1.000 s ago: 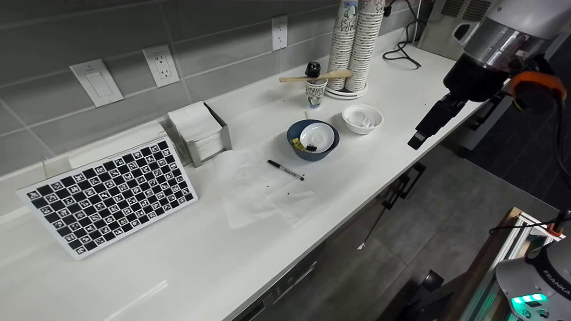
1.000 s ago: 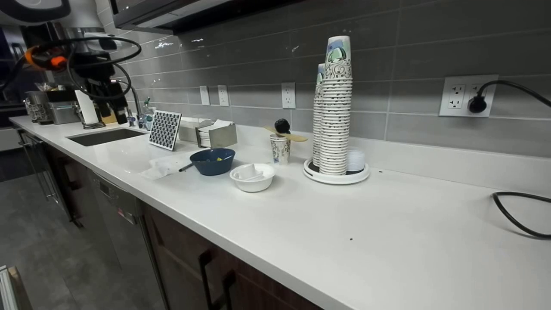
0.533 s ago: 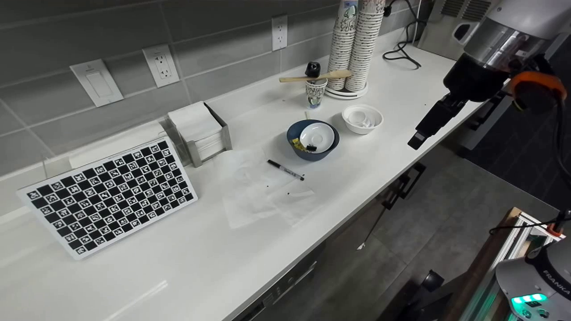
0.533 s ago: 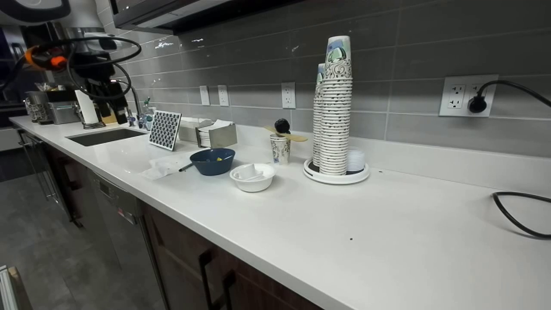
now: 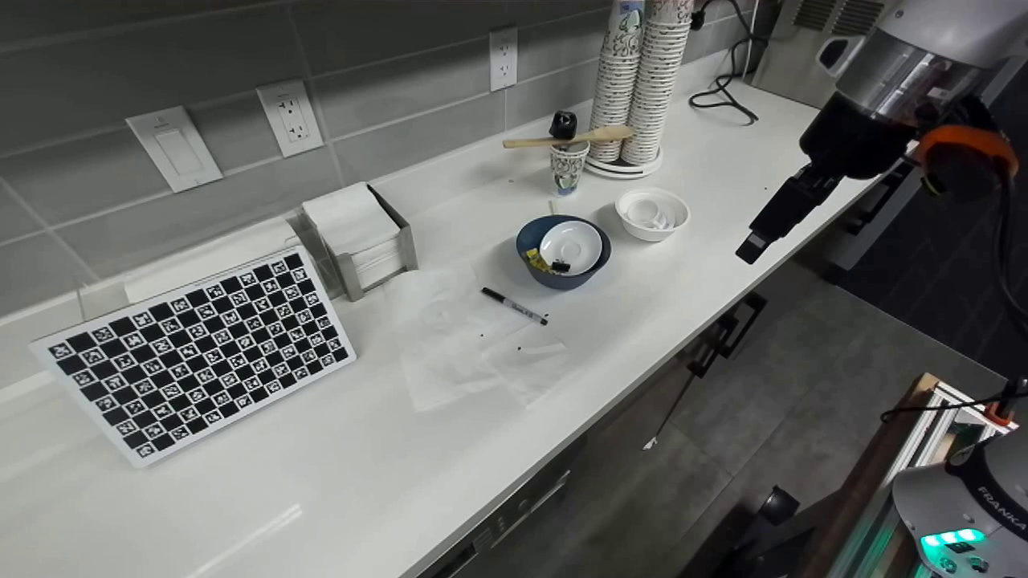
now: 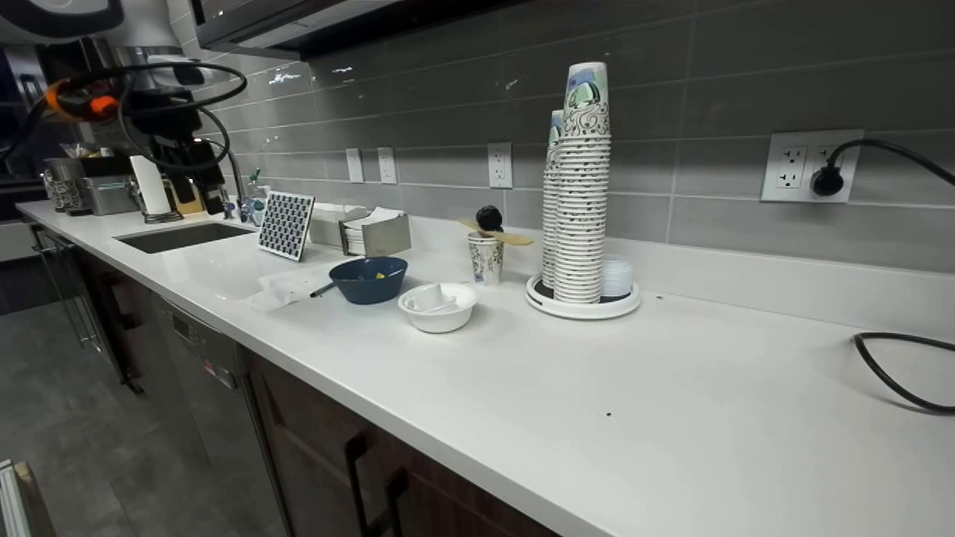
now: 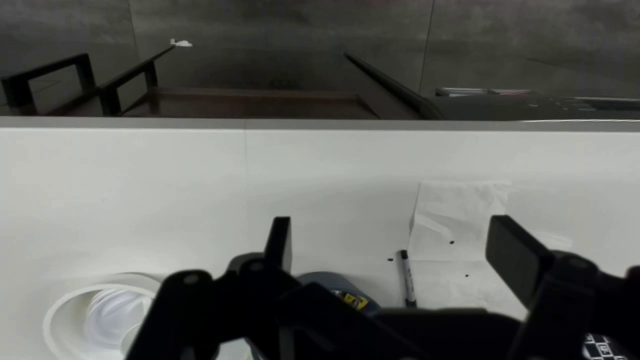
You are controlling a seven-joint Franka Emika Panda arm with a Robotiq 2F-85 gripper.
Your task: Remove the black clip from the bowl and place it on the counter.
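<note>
The black clip (image 5: pixel 560 266) lies in the dark blue bowl (image 5: pixel 566 281), by the lower edge of a white dish (image 5: pixel 572 246) and a yellow packet (image 5: pixel 536 259). The bowl also shows in an exterior view (image 6: pixel 367 282) and partly in the wrist view (image 7: pixel 325 280), where the clip is hidden behind the gripper. The bowl stands on the white counter (image 5: pixel 361 449). My gripper (image 5: pixel 752 247) is raised near the counter's front edge, apart from the bowl. In the wrist view its fingers (image 7: pixel 392 240) are wide apart with nothing between them.
A white bowl with cups (image 5: pixel 652 215) stands beside the blue bowl. A marker (image 5: pixel 514 307) and thin paper (image 5: pixel 474 353) lie in front. Behind are a cup with a wooden spoon (image 5: pixel 568 168), cup stacks (image 5: pixel 634 96), a napkin holder (image 5: pixel 361 241) and a checkered board (image 5: pixel 197 353).
My gripper has shifted very slightly in the last half second. The clip, the bowl and the other objects have not moved.
</note>
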